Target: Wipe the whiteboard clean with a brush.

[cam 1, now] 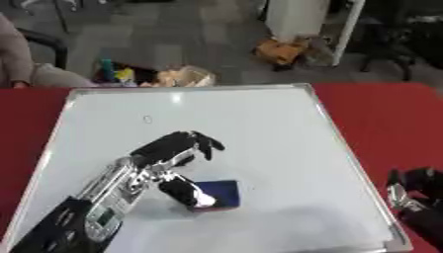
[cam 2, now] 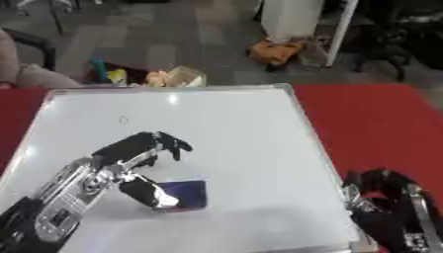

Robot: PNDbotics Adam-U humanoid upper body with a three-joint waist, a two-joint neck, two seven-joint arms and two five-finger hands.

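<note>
A white whiteboard point(cam 1: 259, 128) with a silver frame lies flat on the red table. A small faint mark point(cam 1: 147, 119) shows on its upper left. A dark blue brush block point(cam 1: 221, 194) lies on the lower middle of the board. My left hand point(cam 1: 173, 153) hovers just over it; the thumb point(cam 1: 186, 191) is above the block's left part, while the fingers arch above, spread and apart from it. My right hand point(cam 2: 380, 190) is raised at the lower right, off the board's edge, its fingers partly hidden.
The red table point(cam 1: 389, 118) extends to the right of the board. Beyond the far edge are a grey floor, bags and clutter point(cam 1: 173, 76), and a white cabinet point(cam 1: 298, 20). A person's sleeve point(cam 1: 17, 59) shows at the far left.
</note>
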